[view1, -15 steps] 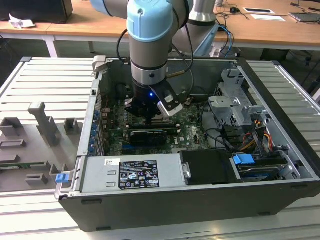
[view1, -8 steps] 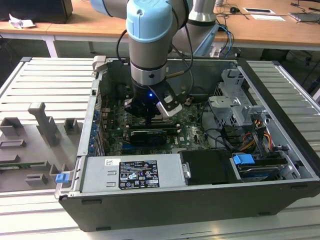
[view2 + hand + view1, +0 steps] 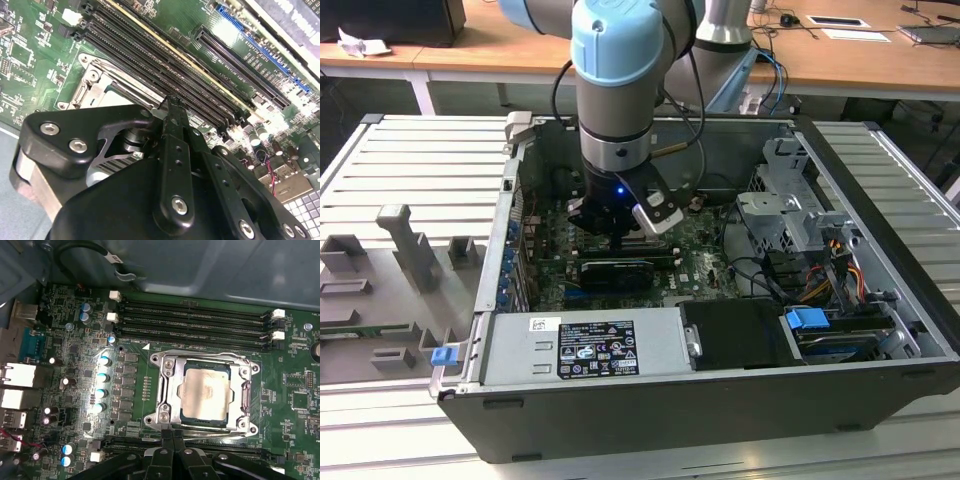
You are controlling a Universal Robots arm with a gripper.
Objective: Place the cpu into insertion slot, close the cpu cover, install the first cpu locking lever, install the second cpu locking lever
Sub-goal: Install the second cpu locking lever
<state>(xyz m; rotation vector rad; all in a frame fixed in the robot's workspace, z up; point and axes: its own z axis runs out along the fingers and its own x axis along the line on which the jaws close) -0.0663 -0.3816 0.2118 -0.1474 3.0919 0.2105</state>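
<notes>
While the tool [image 3: 172,437] hangs at the socket's edge with its fingers pressed together on nothing, the cpu [image 3: 206,391] sits in the insertion slot [image 3: 168,390] under the lowered cpu cover [image 3: 245,390]; lever work needs a steady, square push.

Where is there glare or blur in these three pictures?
In the first wrist view, light glints off the cover and washes the cpu pale; in the second wrist view the gripper looms soft and dark up close; in the exterior view a blue light glows on the gripper.
</notes>
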